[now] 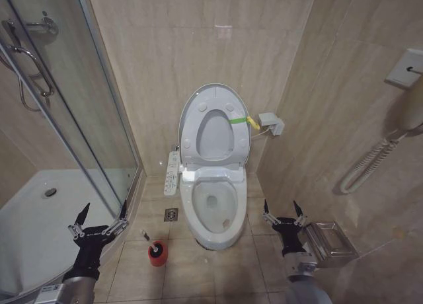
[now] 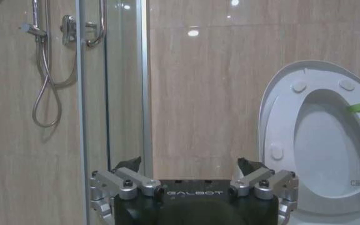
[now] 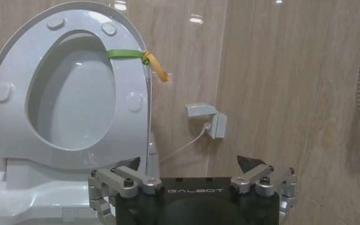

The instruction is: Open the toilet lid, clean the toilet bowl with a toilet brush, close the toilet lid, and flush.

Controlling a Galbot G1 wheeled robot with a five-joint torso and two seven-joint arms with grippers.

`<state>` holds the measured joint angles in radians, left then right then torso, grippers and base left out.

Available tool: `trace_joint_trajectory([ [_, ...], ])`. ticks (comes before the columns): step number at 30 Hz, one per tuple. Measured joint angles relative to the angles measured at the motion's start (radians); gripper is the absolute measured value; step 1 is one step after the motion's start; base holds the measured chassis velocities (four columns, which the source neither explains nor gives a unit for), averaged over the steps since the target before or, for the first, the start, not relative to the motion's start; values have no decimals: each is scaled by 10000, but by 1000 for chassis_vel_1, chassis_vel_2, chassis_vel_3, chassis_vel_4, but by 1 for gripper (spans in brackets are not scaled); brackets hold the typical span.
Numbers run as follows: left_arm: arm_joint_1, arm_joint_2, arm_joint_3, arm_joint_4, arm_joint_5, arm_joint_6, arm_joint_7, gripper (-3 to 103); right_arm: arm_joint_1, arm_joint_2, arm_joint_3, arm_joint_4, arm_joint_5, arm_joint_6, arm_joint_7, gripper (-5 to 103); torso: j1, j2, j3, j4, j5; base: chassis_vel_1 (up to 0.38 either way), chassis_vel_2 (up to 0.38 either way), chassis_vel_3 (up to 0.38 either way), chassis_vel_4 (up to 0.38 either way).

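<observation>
Toilet lid stands raised over the open toilet bowl; toilet brush, probably light and rigid, sits on floor between released left claw and right claw; grip its handle

My forearms run off the head view's bottom edge. The toilet brush is too small to tell bristles. The toilet lid hides behind the raised seat, not cut at the picture's edge.
</observation>
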<state>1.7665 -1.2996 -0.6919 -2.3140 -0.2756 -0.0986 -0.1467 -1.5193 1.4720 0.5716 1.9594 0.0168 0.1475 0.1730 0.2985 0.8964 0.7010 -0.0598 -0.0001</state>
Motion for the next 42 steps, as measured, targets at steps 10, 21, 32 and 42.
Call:
trace_joint_trajectory([
  [10,0,0,0,1,0,0,0,100,0,0,-1,0,0,0,0,100,0,0,0,2,0,-14,-23,15,26],
  [21,0,0,0,0,0,0,0,100,0,0,-1,0,0,0,0,100,0,0,0,1,1,-11,-21,5,16],
  [32,0,0,0,1,0,0,0,100,0,0,-1,0,0,0,0,100,0,0,0,0,1,0,0,0,0],
  [42,0,0,0,1,0,0,0,100,0,0,-1,0,0,0,0,100,0,0,0,0,1,0,0,0,0],
])
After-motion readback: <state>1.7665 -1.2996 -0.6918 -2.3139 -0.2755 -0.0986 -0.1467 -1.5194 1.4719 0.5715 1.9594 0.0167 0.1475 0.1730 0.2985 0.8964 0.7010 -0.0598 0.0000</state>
